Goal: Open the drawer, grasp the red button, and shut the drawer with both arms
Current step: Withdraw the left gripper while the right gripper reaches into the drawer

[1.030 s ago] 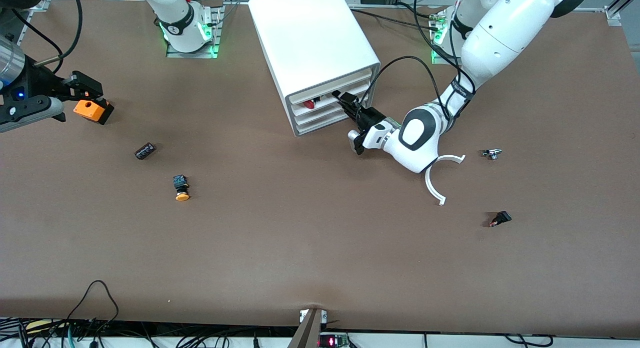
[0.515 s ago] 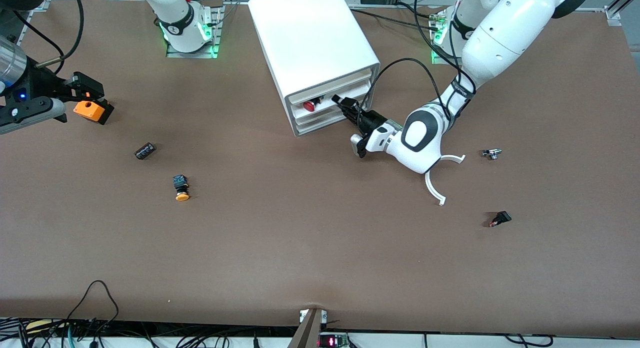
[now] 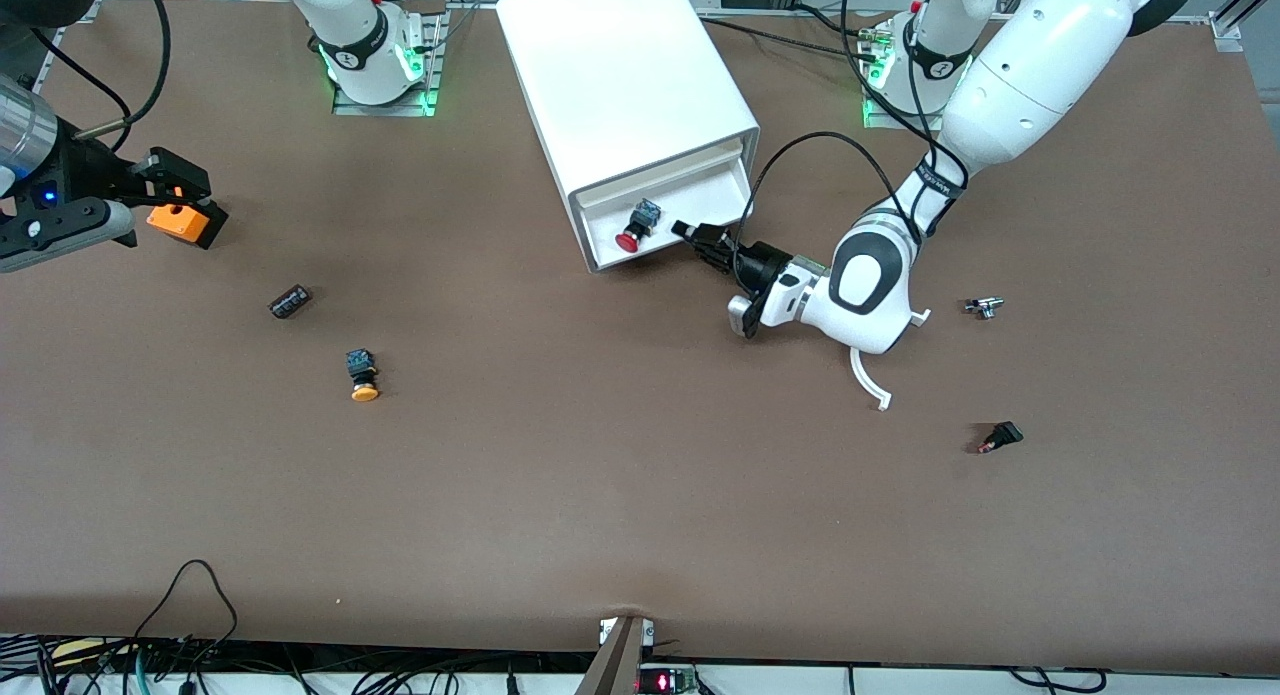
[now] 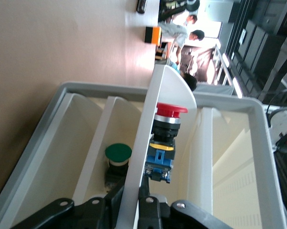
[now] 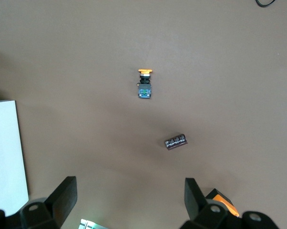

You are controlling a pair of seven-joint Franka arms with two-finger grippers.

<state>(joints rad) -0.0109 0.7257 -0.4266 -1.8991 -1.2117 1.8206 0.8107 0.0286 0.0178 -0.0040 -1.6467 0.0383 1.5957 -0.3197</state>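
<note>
The drawer [image 3: 700, 197] stands pulled out of the white cabinet [image 3: 620, 75]. The button [image 3: 634, 229] lies in it, red cap toward the front camera. My left gripper [image 3: 692, 234] is shut on the drawer's front edge. In the left wrist view the drawer's white wall [image 4: 150, 143] runs between my left gripper's [image 4: 132, 194] fingers, with the button [image 4: 166, 131] close beside it. My right gripper [image 3: 168, 178] hangs open and empty over the right arm's end of the table, above the orange box [image 3: 180, 220]. In its wrist view the right gripper [image 5: 129, 193] has its fingers [image 5: 65, 195] wide apart.
A yellow-capped button [image 3: 362, 375] and a black cylinder [image 3: 290, 301] lie toward the right arm's end. A white curved piece [image 3: 872, 377], a small metal part [image 3: 984, 307] and a small black part [image 3: 1001, 437] lie near the left arm. A green-capped button [image 4: 118, 153] shows beside the drawer wall.
My left gripper has pulled the drawer out toward the front camera, so the red button now shows fully. The right arm has barely moved.
</note>
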